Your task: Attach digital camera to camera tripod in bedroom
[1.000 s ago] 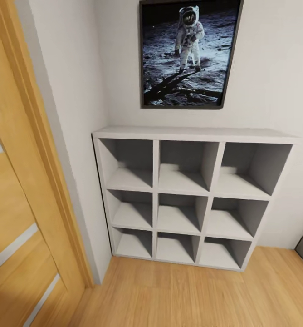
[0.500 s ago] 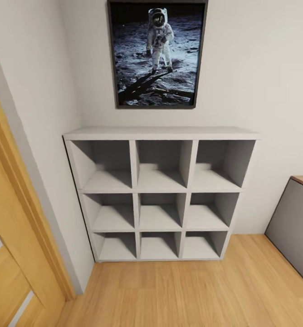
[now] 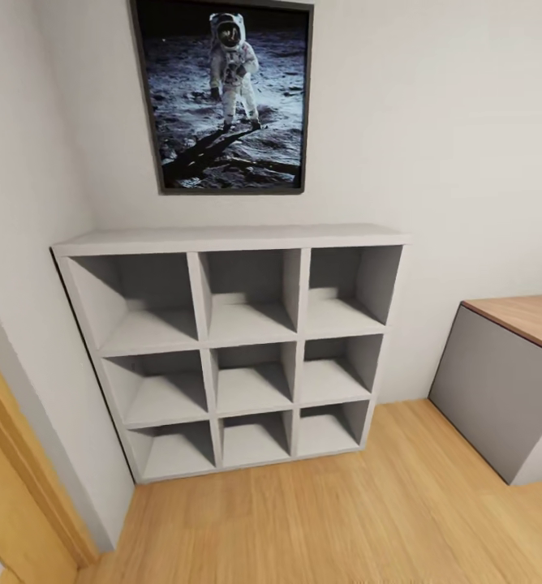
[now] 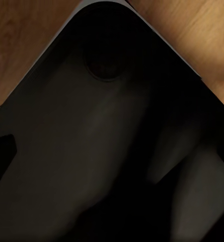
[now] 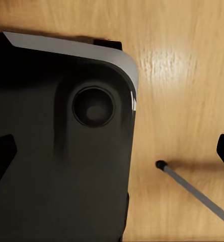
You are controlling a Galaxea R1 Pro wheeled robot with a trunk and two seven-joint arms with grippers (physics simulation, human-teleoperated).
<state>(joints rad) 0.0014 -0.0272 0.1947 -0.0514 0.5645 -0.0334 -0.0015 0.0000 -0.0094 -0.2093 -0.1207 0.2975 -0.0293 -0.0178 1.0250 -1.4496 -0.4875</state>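
Ahead, at 12 o'clock in the head view: a grey cube shelf [image 3: 230, 324], three compartments wide and three high, backed against the white wall [image 3: 433, 122] and standing on the light wood floor [image 3: 320, 519]. Above it, hung on that wall: a dark-framed astronaut poster [image 3: 226, 93], showing a suited figure on grey ground under a black sky. At 3 o'clock, near the shelf but apart from it: a grey cabinet [image 3: 490, 389] with a wooden top. At 8 o'clock, along the side wall: a strip of orange-brown door frame [image 3: 19, 487].

In the left wrist view: the robot's dark base [image 4: 101, 131] close under the camera, with wood floor at the corners beyond it. Of the left claw [image 4: 112, 151], just one dark fingertip [image 4: 2, 150] at the frame's edge against the dark base; cannot tell whether spread or closed.

In the right wrist view: right claw [image 5: 114, 156] spread wide and holding nothing, one dark fingertip [image 5: 1, 161] at each side edge of the frame. Between them, the same dark base with a round recess and a pale rim, then bare wood floor. On that floor, close beside the base: a thin silver rod [image 5: 195, 194] with a black tip, perhaps a leg of the camera tripod [image 5: 207, 202], though too little in sight to be sure.
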